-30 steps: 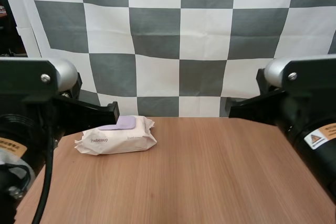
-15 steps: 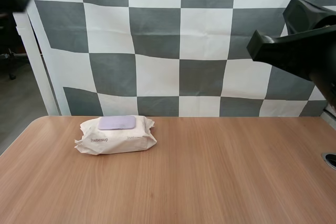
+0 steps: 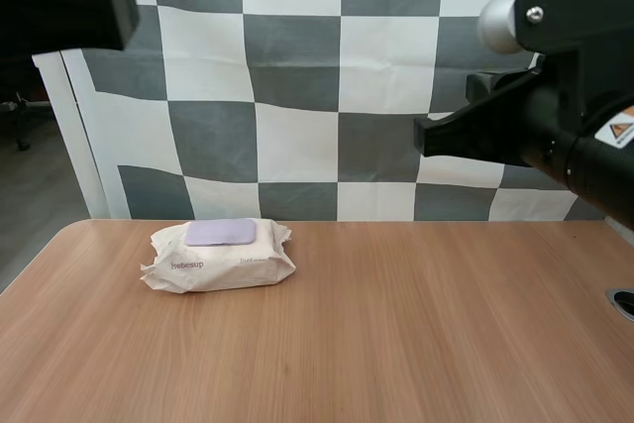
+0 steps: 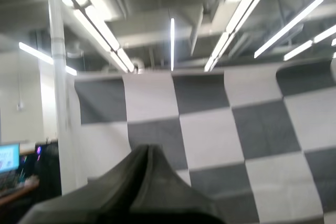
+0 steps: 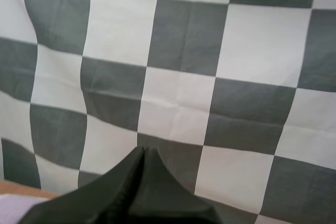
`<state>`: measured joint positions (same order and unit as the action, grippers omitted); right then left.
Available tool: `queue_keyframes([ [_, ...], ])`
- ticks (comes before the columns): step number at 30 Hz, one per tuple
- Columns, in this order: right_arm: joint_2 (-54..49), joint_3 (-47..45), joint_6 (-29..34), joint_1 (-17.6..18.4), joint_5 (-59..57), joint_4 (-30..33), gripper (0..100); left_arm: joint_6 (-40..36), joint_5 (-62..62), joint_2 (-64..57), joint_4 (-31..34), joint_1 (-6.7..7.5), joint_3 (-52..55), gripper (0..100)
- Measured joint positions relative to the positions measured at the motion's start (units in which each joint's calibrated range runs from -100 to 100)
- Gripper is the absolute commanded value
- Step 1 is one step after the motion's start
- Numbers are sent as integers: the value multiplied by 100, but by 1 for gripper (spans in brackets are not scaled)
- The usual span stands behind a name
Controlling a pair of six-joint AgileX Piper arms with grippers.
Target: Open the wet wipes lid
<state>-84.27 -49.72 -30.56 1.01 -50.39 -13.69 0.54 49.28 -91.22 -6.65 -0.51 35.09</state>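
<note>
A cream wet wipes pack [image 3: 218, 257] lies flat at the table's back left, its lilac lid [image 3: 220, 233] closed on top. My left arm [image 3: 61, 2] is raised high above and left of the pack, far from it. My right arm [image 3: 555, 131] hangs high over the table's right side, also well away from the pack. In the left wrist view my left gripper [image 4: 148, 149] is shut, its fingers forming one dark wedge pointing up at the backdrop. My right gripper [image 5: 144, 150] is shut the same way, with nothing in it.
The wooden table [image 3: 396, 344] spreads wide in front of and to the right of the pack. A small dark round fitting [image 3: 624, 302] sits at the table's right edge.
Both arms rose from low beside the table. The left one now sits at the upper left; the right arm has swung back in, lower and closer. The pack has not moved.
</note>
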Motion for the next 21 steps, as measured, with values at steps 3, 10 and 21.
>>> queue_keyframes([
  [3, 677, 419, -318, 0, -879, -207, 0, 9, 979, 782, 436, -31, 12, 0],
  [10, 1984, 904, -888, 0, -1876, -472, 0, 105, 2336, 2096, 1249, -40, 24, 0],
  [21, 3949, 1367, -1877, 0, -2181, -829, 20, 736, 1035, 4202, 1271, -318, 1009, 24],
])
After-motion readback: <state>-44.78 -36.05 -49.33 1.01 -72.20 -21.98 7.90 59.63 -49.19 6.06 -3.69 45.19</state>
